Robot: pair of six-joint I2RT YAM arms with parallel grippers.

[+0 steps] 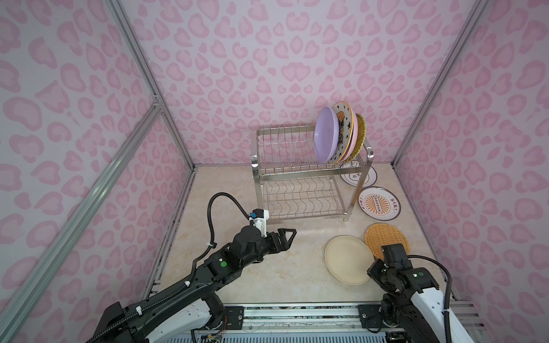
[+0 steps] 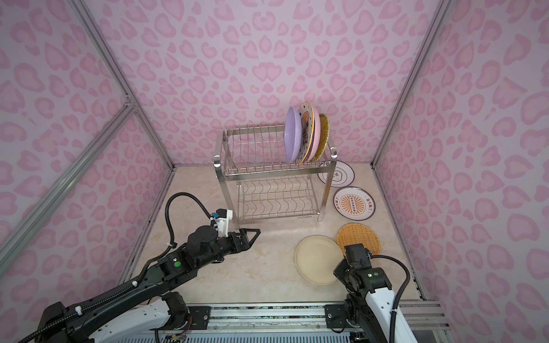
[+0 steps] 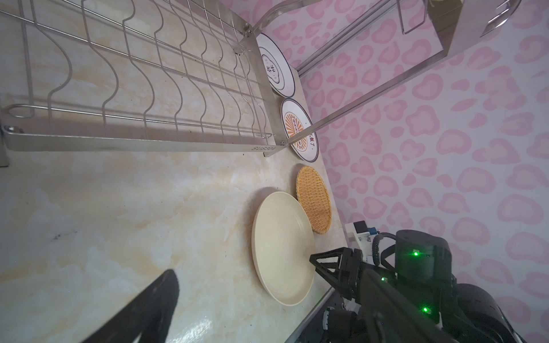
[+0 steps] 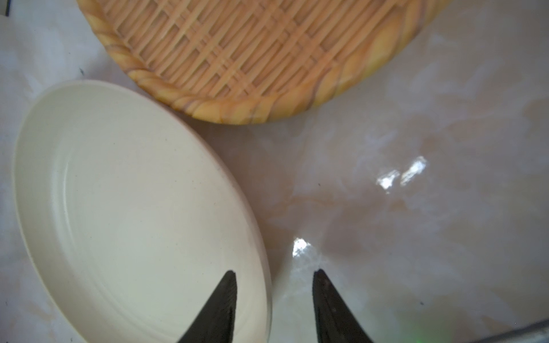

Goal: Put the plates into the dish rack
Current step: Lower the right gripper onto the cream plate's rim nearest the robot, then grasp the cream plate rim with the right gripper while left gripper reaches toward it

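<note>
Your right hand (image 4: pixel 274 271) is part open and grips nothing. One finger hangs over the cream plate (image 4: pixel 133 193) and the other over the bare surface (image 4: pixel 416 237), with the plate's rim in the gap between them. Just ahead of that hand lies a wicker plate (image 4: pixel 237 44), right beside the cream one.

Farther ahead lie the sunburst printed plate (image 1: pixel 378 203) and then the second printed plate (image 1: pixel 359 178). Their characters are too small to read.

Your left hand (image 1: pixel 292 236) is spread wide and empty. The dish rack (image 1: pixel 300 175) stands just ahead of it, with SUS304 stamped on its lower front rail. At the far end of the top tier from that hand, four plates stand on edge: the lilac plate (image 1: pixel 326 133), star-patterned plate (image 1: pixel 344 124), pink plate (image 1: pixel 355 142) and second wicker plate (image 1: pixel 361 130).
</note>
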